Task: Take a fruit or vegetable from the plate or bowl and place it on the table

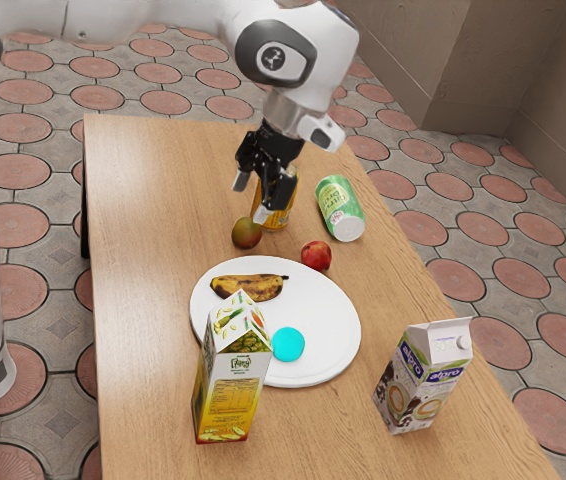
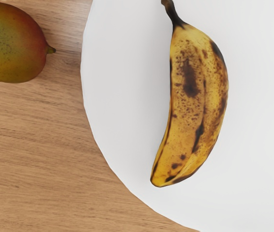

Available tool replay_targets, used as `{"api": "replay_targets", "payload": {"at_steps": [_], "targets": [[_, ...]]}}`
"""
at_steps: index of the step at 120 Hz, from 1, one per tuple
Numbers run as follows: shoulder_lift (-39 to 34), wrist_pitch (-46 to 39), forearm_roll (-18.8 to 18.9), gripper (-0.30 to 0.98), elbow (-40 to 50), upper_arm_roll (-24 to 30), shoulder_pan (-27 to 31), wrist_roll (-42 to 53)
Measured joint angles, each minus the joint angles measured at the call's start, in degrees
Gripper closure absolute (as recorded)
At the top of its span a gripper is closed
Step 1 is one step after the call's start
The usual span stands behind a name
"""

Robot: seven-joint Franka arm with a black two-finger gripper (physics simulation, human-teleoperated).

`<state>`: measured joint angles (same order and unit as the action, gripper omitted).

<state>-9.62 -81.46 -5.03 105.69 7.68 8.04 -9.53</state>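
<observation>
Black and two-fingered, the gripper (image 1: pixel 251 199) of a white Franka arm (image 1: pixel 308 60) hangs above a wooden table (image 1: pixel 143 250) in the exterior view, its jaws spread, with a gap between the tips and nothing pinched. Below, a ripe banana (image 1: pixel 248 287), the fruit on offer for the task, lies on a round white plate (image 1: pixel 328 312), near the rim on the side toward the gripper. Sharing the plate is a bright cyan ball (image 1: pixel 288 344). Outside it, a mango (image 1: pixel 246 234) sits on the wood near the gripper, while a red fruit (image 1: pixel 316 255) appears right by the rim; whether the two touch cannot be told. An orange can (image 1: pixel 281 202) is partly hidden behind the gripper, with a green can (image 1: pixel 340 208) near it, toward the exterior view's right. A yellow-and-white juice carton (image 1: pixel 231 380) stands upright in front of the plate, covering part of its edge from the camera, and an Alpro carton (image 1: pixel 425 375) stands well apart from it, at the exterior view's right. Patterned tiles (image 1: pixel 153 105) cover the floor around the table.

Seen from the wrist, the banana, its yellow skin freckled and streaked with brown, rests wholly inside the rim, its dark stem attached. Across the rim, the green-and-red mango lies on bare wood, apart from the plate.
</observation>
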Motion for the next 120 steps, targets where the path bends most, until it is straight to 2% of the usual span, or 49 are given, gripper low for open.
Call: {"api": "replay_targets", "payload": {"at_steps": [28,44,85,120], "targets": [[-4.99,-10.03,1.57,0.0,9.73,0.7,-0.31,0.02],[-7.42,-13.24,0.35,0.0,14.1,0.88,-0.31,0.01],[-10.17,-18.46,-3.68,0.0,20.94,1.97,-0.31,0.0],[-9.8,-20.72,-2.35,0.0,23.04,2.61,-0.32,-0.2]]}}
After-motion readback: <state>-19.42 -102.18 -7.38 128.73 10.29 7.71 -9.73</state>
